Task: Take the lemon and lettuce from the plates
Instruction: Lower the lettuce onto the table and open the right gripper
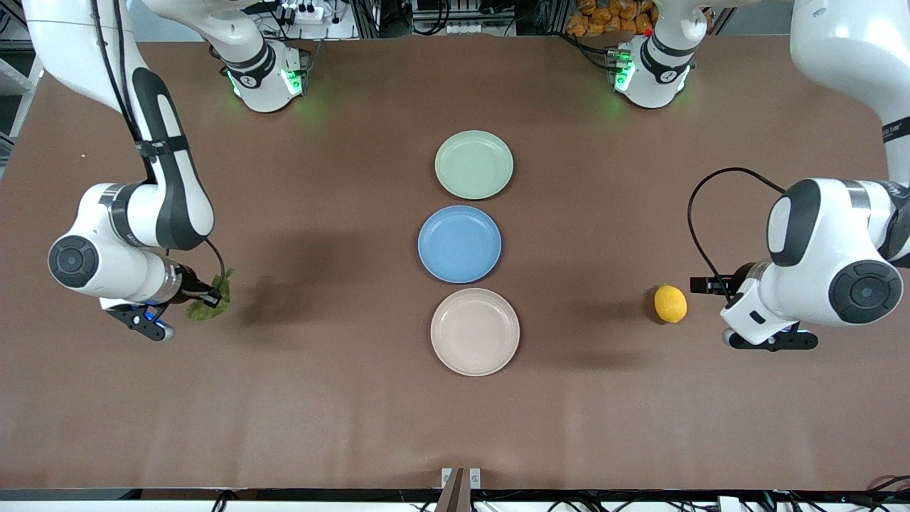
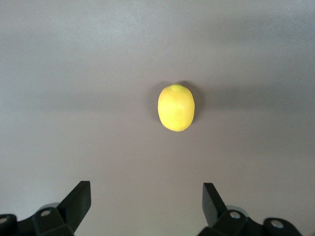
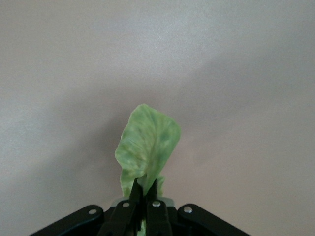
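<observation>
Three round shallow plates line the brown worktop (image 1: pixel 355 427): mint-green plate (image 1: pixel 473 164) farthest, blue plate (image 1: pixel 459 244) between, beige-cream plate (image 1: pixel 475 331) nearest. The small oval yellow lemon (image 1: pixel 670 304) lies toward the left arm's end.

front: high, faces robots | wrists: close, downward – lemon (image 1: pixel 670 304), lettuce (image 3: pixel 146 147) shared

Matt brown table (image 1: pixel 320 398), crinkled lettuce (image 3: pixel 146 142)

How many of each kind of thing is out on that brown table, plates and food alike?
Plates: 3, one mint green plate, one blue plate, one beige plate, all bare.
Lemon: 1, lying on the table.
Lettuce: 1, pinched in the right gripper.
Total: 5
</observation>
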### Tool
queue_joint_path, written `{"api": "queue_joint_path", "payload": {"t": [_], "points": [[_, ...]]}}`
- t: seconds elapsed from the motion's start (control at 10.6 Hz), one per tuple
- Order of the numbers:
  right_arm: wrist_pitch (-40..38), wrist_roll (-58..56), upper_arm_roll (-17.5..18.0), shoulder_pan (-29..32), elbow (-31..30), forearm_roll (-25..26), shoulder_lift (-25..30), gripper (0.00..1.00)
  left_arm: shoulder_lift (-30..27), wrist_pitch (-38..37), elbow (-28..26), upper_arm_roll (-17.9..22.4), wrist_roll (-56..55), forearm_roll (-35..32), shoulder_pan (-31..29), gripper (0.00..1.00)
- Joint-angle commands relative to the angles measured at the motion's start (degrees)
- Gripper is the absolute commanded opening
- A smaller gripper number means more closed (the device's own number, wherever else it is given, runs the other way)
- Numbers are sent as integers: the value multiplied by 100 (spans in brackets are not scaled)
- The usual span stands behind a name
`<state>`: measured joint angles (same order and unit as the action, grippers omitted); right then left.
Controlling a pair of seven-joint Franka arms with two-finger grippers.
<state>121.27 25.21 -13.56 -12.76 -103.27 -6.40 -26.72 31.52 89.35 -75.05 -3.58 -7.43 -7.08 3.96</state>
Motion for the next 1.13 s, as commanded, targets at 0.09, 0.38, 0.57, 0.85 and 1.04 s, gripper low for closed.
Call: {"api": "queue_joint_path", "payload": {"t": [0.09,0.38,0.57,0.85,1.04], "points": [[476,-25,152,89,-333,43,-167,7,-644,-85,-438,15,189,372,-133,100],[783,-16,152,177,-369,43,-290,9,-1761,617,-1772,437,277,936,103,100],[855,45,143,204,-352,43,-290,61,-2322,663,-2178,455,286,919,148,100],[601,-43,152,414,-343,69,-115,100,-3247,558,-2418,455,268,884,114,100],[522,-252,440,729,-352,95,60,100,-3433,155,-2216,455,260,831,96,100]]}}
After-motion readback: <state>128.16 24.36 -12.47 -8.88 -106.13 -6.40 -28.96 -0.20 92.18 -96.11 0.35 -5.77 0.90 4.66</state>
